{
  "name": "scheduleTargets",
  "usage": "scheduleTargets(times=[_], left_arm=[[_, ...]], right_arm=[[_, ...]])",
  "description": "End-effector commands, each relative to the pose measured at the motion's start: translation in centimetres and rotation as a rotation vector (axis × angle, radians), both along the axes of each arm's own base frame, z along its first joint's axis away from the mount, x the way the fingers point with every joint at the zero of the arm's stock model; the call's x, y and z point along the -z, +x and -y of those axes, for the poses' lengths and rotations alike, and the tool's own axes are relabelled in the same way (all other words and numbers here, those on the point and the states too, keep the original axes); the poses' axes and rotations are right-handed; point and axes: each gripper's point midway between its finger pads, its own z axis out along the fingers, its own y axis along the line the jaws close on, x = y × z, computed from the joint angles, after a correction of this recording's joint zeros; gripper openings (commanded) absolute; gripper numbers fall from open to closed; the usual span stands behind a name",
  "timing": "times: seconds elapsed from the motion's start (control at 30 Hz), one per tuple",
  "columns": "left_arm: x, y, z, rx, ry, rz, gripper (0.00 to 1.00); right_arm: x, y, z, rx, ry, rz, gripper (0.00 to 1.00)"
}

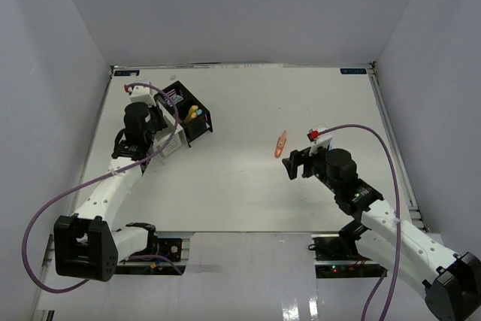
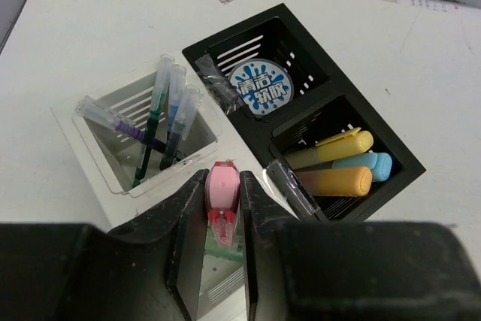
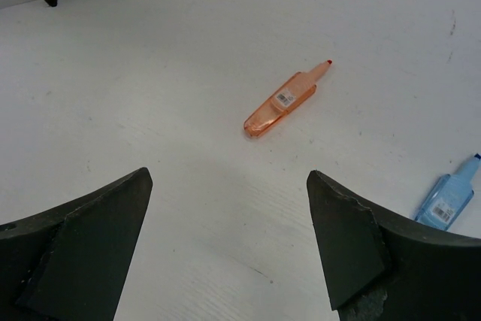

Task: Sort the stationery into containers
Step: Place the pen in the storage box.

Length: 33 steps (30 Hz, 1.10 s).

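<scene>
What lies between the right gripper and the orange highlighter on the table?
Nothing. The right wrist view shows only bare white table between the open right gripper and the orange highlighter. A blue highlighter lies off to one side.

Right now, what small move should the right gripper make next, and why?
Probably ease the right gripper forward until it is centred over the orange highlighter. Its jaws stand open and empty, and the highlighter lies flat on the table, beyond the gap and a little to its right.

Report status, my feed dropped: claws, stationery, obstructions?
Left claw releasing pink highlighter, over white compartment. Right claw open, orange highlighter ahead on table. Nothing between them.
</scene>
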Motion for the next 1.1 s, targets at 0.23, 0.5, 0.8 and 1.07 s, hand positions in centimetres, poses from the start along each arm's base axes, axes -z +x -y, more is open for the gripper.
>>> scheduleTargets(times=[0.23, 0.5, 0.8, 1.07], left_arm=[[-0.9, 0.4, -0.4, -0.018, -0.017, 0.006, 0.53], [-2.4, -0.3, 0.8, 0.041, -0.043, 0.002, 0.76], [-5.9, -1.6, 2.6, 0.139, -0.106, 0.09, 0.82], [-7.1, -2.1, 3.0, 0.167, -0.117, 0.122, 0.83]], right_arm=[[1.9, 1.8, 5.1, 0.353, -0.03, -0.1, 0.94], [3.9, 3.0, 9.1, 0.554, -0.075, -0.209, 0.96], [6.4, 5.1, 13.1, 0.704, -0.13, -0.332, 0.97], [6.8, 9.0, 13.4, 0.744, -0.167, -0.383, 0.96]])
